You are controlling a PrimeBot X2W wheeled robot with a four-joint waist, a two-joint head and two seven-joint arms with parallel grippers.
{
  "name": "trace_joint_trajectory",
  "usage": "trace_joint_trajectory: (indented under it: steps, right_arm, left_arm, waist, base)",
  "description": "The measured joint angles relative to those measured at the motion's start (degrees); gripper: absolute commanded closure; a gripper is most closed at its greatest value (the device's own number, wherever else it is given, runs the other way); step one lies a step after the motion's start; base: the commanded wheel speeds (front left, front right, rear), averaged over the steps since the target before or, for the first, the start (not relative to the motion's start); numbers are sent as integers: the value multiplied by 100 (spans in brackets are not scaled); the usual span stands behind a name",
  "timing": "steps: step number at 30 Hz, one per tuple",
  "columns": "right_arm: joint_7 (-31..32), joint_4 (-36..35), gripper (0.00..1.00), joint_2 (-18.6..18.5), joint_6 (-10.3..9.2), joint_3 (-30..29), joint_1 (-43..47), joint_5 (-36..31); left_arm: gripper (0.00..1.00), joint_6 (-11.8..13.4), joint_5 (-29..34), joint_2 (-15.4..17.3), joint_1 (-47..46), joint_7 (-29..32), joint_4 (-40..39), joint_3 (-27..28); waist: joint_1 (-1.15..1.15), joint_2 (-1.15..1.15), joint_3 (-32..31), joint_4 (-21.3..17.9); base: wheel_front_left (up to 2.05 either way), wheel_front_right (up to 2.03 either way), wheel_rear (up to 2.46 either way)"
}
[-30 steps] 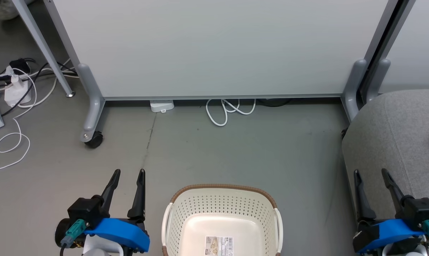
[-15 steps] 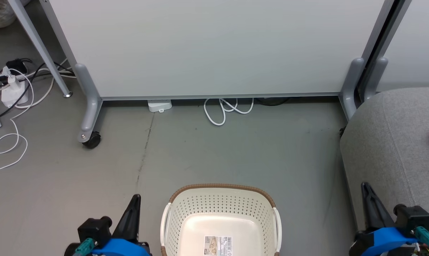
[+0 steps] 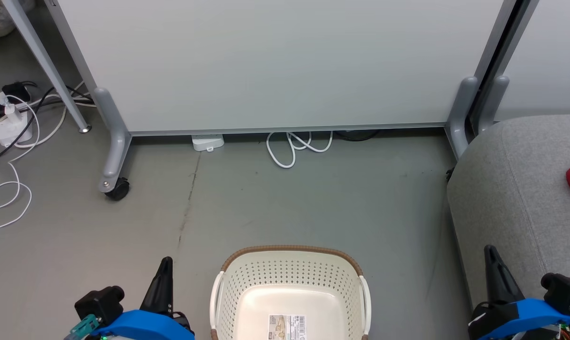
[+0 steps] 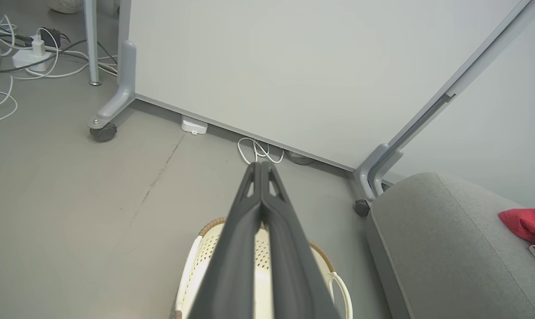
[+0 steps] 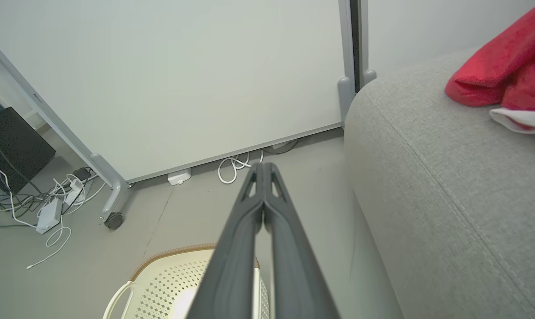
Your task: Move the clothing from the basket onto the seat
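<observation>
Perforated glossy plastic laundry basket (image 3: 289, 283) with woven-look rim; matt woven-fabric sofa (image 3: 516, 189); soft red cloth garment (image 5: 506, 71); smooth concrete-like floor (image 3: 313, 203).

Free: we see open floor (image 3: 313, 198) left of and beyond the basket (image 3: 289, 273) | Blocked: seat (image 3: 516, 198) close on its right, wheeled partition (image 3: 275, 66) farther beyond

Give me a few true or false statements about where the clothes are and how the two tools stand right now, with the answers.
Red clothing lies on the grey seat. True.
The basket holds red clothing. False: inside lies just a paper label.
The left tool stands wide open. False: its fingers are pressed together, gripping nothing.
The right tool is shut. True.
</observation>
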Motion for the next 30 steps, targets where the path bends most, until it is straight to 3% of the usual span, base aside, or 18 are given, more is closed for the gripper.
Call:
trace_joint_trajectory:
  steps: [30]
  right_arm:
    - [557,-138,100,-5,-1,87,-113,2849]
  left_arm:
    - [100,48,-2208,-118,-68,620,-485,626]
  waist:
    - [0,0,-44,-161]
  base:
    - [0,0,0]
